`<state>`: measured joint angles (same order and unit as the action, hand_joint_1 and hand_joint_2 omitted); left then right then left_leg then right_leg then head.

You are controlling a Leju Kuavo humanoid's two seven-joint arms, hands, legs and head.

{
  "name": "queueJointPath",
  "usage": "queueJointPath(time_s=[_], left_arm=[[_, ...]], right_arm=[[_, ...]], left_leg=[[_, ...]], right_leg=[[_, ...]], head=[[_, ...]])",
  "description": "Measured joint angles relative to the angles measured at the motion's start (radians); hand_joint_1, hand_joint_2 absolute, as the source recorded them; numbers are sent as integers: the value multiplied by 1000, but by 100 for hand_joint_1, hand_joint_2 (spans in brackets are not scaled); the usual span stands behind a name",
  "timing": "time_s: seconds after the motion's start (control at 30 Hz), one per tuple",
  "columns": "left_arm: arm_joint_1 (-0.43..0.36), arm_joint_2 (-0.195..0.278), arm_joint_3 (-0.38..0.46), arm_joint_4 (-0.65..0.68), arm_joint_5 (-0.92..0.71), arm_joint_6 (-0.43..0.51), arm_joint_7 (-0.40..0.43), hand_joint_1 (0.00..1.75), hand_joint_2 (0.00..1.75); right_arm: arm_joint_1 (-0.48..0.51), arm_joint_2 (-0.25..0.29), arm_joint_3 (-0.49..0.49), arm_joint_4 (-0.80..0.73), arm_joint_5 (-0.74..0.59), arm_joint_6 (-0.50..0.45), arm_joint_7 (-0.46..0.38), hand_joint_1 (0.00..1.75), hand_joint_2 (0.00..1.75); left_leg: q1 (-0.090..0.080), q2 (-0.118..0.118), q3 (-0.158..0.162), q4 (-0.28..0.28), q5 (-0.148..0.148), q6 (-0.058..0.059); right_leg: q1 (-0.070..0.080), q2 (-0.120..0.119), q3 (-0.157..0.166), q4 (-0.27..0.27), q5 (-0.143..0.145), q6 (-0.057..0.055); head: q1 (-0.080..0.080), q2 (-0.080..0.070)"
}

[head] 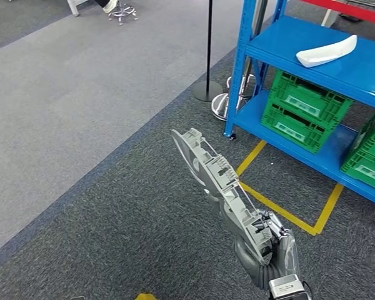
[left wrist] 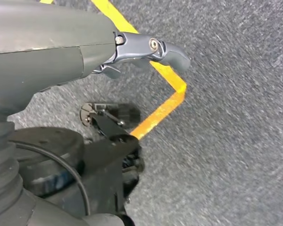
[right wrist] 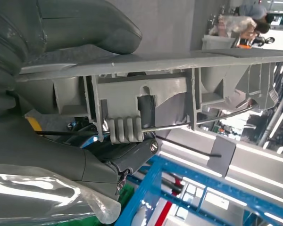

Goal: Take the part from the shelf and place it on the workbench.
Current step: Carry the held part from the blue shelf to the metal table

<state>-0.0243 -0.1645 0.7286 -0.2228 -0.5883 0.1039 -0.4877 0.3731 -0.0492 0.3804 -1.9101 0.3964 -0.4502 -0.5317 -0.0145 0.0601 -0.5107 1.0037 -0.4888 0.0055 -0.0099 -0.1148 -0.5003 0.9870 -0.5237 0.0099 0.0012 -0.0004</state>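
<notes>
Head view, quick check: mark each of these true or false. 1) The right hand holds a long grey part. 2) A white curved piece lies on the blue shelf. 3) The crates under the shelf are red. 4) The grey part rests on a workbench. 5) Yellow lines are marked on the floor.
1) True: the right hand grips the grey part at its near end.
2) True: the white curved piece lies on the blue shelf.
3) False: the crates are green.
4) False: the part is held in the air above the carpet.
5) True: yellow lines run near the shelf.
</notes>
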Motion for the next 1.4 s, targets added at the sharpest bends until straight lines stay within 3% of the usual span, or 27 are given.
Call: queueJointPath(time_s=[0.03,0.1,0.17,0.23,0.3,0.33,0.4,0.43,0.47,0.53,0.6,0.67,0.73,0.8,0.83,0.87,0.9,0.97,1.03,1.1,1.13,1.2,1.23,1.3,1.33,1.37,1.4], left_arm=[[1,1,0,0,-1,1,0,0,175],[5,1,0,0,-4,2,0,0,175],[5,0,0,0,-6,3,0,0,175],[1,-1,0,0,-9,4,0,0,175],[0,-2,0,0,-9,4,0,0,175],[0,-3,0,0,-9,4,0,0,175],[1,-4,0,0,-10,4,0,0,175],[0,-4,0,0,-10,3,0,0,175],[-1,-4,0,0,-10,3,0,0,175],[-2,-3,0,0,-14,3,-1,0,175],[2,-2,0,0,-19,3,-1,0,175],[4,-1,0,0,-23,3,-1,0,175],[1,-2,0,0,-25,2,-1,0,175],[-2,-2,0,0,-27,2,-1,0,175],[-2,-2,0,0,-29,2,-1,0,175],[-1,-2,0,0,-29,2,-1,0,175],[0,-2,0,0,-30,2,-1,0,175],[-1,-2,0,0,-31,2,-1,0,175],[-4,-2,0,0,-31,3,-1,0,175],[-2,-1,0,0,-32,4,-1,0,175],[1,-1,0,0,-32,5,-1,0,175],[1,-1,1,0,-34,7,-2,0,175],[0,-2,1,0,-35,8,-2,0,175],[-3,-3,0,0,-39,8,-2,0,175],[-2,-4,0,0,-41,8,-2,0,175],[-2,-4,0,0,-42,8,-2,0,175],[-1,-5,0,0,-43,8,-2,0,175]], right_arm=[[-1,0,1,-1,1,-1,1,175,175],[-2,0,2,-4,3,-2,4,175,175],[-2,0,3,-8,5,-3,7,175,175],[0,0,4,-9,6,-4,8,175,175],[3,0,5,-9,5,-4,10,175,175],[5,0,5,-8,5,-4,11,175,175],[8,0,4,-8,6,-4,13,175,175],[8,0,4,-8,6,-4,13,175,175],[8,0,5,-9,6,-5,13,175,175],[9,0,5,-11,8,-5,13,175,175],[10,0,4,-13,8,-6,15,175,175],[10,0,4,-14,9,-7,17,175,175],[10,0,5,-16,11,-8,17,175,175],[11,0,4,-17,13,-9,18,175,175],[11,0,4,-17,15,-9,19,175,175],[11,0,5,-18,16,-9,20,175,175],[11,0,5,-18,17,-9,20,175,175],[11,0,6,-20,19,-9,21,175,175],[11,0,6,-20,20,-10,21,175,175],[10,0,6,-21,20,-11,22,175,175],[9,0,6,-22,20,-11,23,175,175],[9,0,6,-24,20,-11,25,175,175],[9,0,7,-25,20,-11,25,175,175],[11,0,7,-25,20,-12,24,175,175],[13,0,7,-25,20,-12,25,175,175],[15,0,7,-25,20,-13,25,175,175],[16,0,6,-25,20,-13,26,175,175]], left_leg=[[-6,5,5,-19,-4,7],[-9,-10,4,-39,7,22],[-3,-29,8,-62,24,38],[0,-50,6,-69,32,46],[-1,-75,0,-62,32,46],[-1,-89,-3,-55,31,44],[2,-118,-11,-35,25,37],[2,-132,-19,-20,19,31],[3,-144,-29,-4,14,25],[4,-164,-50,18,11,15],[7,-175,-62,25,13,8],[7,-142,-82,63,-10,-3],[9,-89,-133,173,-66,-14],[15,-70,-187,287,-108,-19],[17,-68,-195,304,-105,-19],[18,-66,-186,285,-85,-18],[17,-59,-158,227,-51,-13],[6,-16,-93,91,2,-1],[-8,16,-68,28,13,10],[-12,0,-70,18,17,19],[-11,-12,-67,11,21,25],[-6,-37,-59,-4,30,37],[-6,-48,-58,-6,32,42],[-8,-75,-59,-5,32,46],[-9,-89,-58,-5,32,47],[-10,-104,-57,-4,32,47],[-10,-119,-56,-2,32,47]], right_leg=[[-1,-11,-3,-1,4,6],[-4,-22,-4,-6,5,17],[-5,25,-23,33,-26,22],[-7,92,-81,152,-83,25],[-7,113,-137,264,-113,29],[-8,115,-143,271,-101,31],[-13,124,-102,173,-33,37],[-17,148,-73,110,-10,40],[-21,170,-50,64,0,42],[-22,196,-36,41,-9,37],[-22,174,-38,44,-6,26],[-25,149,-37,43,-3,15],[-23,122,-38,43,-3,9],[-21,92,-39,43,-4,7],[-20,78,-39,43,-5,7],[-19,65,-38,43,-5,7],[-19,54,-37,43,-6,8],[-17,32,-35,41,-8,11],[-14,12,-34,38,-9,20],[-14,-10,-31,32,-10,33],[-15,-4,-31,35,-16,37],[-17,47,-56,94,-56,40],[-16,81,-85,156,-86,38],[-11,111,-152,284,-132,36],[-8,114,-172,314,-132,34],[-5,116,-172,303,-111,32],[-3,121,-155,256,-74,29]], head=[[0,0],[0,0],[2,0],[6,0],[8,0],[8,0],[8,0],[9,0],[9,0],[9,0],[7,0],[2,0],[-5,0],[-7,0],[-7,0],[-7,0],[-7,0],[-7,0],[-7,0],[-8,0],[-7,0],[-5,0],[-3,0],[-1,0],[-1,0],[-1,0],[-1,0]])
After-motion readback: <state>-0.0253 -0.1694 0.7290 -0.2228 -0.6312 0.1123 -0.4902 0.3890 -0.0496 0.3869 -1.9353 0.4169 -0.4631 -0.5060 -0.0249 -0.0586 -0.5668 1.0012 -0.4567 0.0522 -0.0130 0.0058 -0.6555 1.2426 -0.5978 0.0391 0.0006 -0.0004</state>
